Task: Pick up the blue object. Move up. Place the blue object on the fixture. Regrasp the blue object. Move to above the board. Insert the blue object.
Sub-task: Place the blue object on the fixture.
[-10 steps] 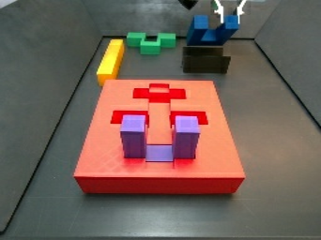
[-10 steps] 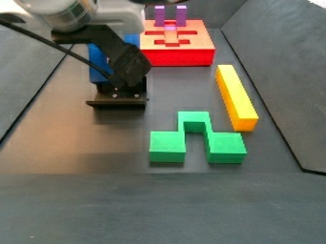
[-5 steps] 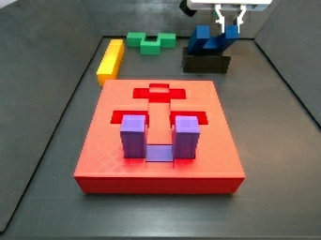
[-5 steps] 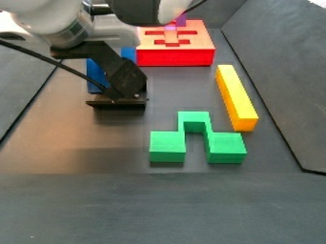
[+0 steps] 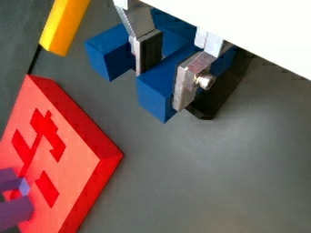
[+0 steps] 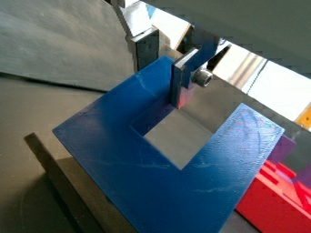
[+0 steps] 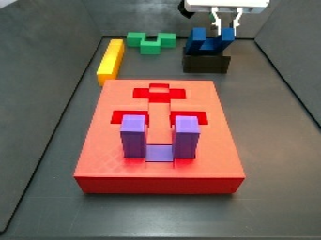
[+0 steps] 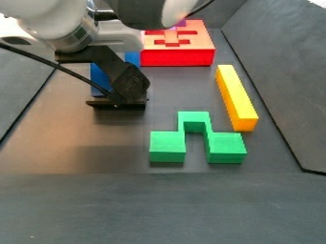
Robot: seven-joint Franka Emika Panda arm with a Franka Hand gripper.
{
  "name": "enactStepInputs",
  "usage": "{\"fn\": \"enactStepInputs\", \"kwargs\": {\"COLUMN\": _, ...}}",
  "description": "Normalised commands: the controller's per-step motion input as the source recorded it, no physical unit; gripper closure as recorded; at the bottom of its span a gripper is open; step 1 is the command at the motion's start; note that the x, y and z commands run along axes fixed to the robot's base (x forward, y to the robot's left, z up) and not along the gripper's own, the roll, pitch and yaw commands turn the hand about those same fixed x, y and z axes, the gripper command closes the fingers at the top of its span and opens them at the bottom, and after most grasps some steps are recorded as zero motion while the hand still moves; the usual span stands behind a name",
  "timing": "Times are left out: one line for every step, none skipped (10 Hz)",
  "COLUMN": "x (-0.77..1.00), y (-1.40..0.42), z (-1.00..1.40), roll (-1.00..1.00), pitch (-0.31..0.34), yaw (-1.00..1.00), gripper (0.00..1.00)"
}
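Observation:
The blue object [image 7: 205, 41] hangs just above the black fixture [image 7: 207, 63] at the far right of the floor, its two prongs pointing up. My gripper [image 7: 227, 21] stands right above it. In both wrist views the silver fingers straddle one prong: my gripper [image 5: 168, 84] is shut on the blue object [image 5: 109, 50], one finger in the slot between the prongs and one outside. The U-shape of the blue object [image 6: 145, 155] fills a wrist view around my gripper [image 6: 165, 80]. The red board [image 7: 157, 141] lies in the middle, nearer the camera. In a side view the arm hides most of the blue object [image 8: 98, 72].
A purple U-shaped block [image 7: 160, 137] stands in the board's near recess. A yellow bar [image 7: 111, 58] and a green block [image 7: 157, 41] lie at the back left, left of the fixture. Dark sloping walls border the floor on both sides.
My gripper has come down with the blue object, which hung tilted above the fixture a second ago and is still being lowered toward it with its prongs up.

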Motion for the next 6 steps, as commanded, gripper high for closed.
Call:
{"fn": "enactStepInputs", "kwargs": {"x": 0.0, "y": -0.17, "z": -0.06, "roll": 0.35, "pitch": 0.0, "yaw": -0.13, "gripper": 1.0}}
{"fn": "enactStepInputs", "kwargs": {"x": 0.0, "y": -0.13, "z": -0.07, "roll": 0.29, "pitch": 0.0, "yaw": -0.12, "gripper": 1.0}}
{"fn": "enactStepInputs", "kwargs": {"x": 0.0, "y": -0.1, "z": -0.06, "roll": 0.21, "pitch": 0.0, "yaw": -0.07, "gripper": 1.0}}
{"fn": "enactStepInputs", "kwargs": {"x": 0.0, "y": -0.06, "z": -0.05, "roll": 0.15, "pitch": 0.0, "yaw": -0.05, "gripper": 1.0}}
{"fn": "enactStepInputs", "kwargs": {"x": 0.0, "y": -0.05, "z": -0.11, "roll": 0.13, "pitch": 0.0, "yaw": -0.05, "gripper": 1.0}}
{"fn": "enactStepInputs", "kwargs": {"x": 0.0, "y": -0.05, "z": -0.15, "roll": 0.18, "pitch": 0.0, "yaw": -0.05, "gripper": 1.0}}
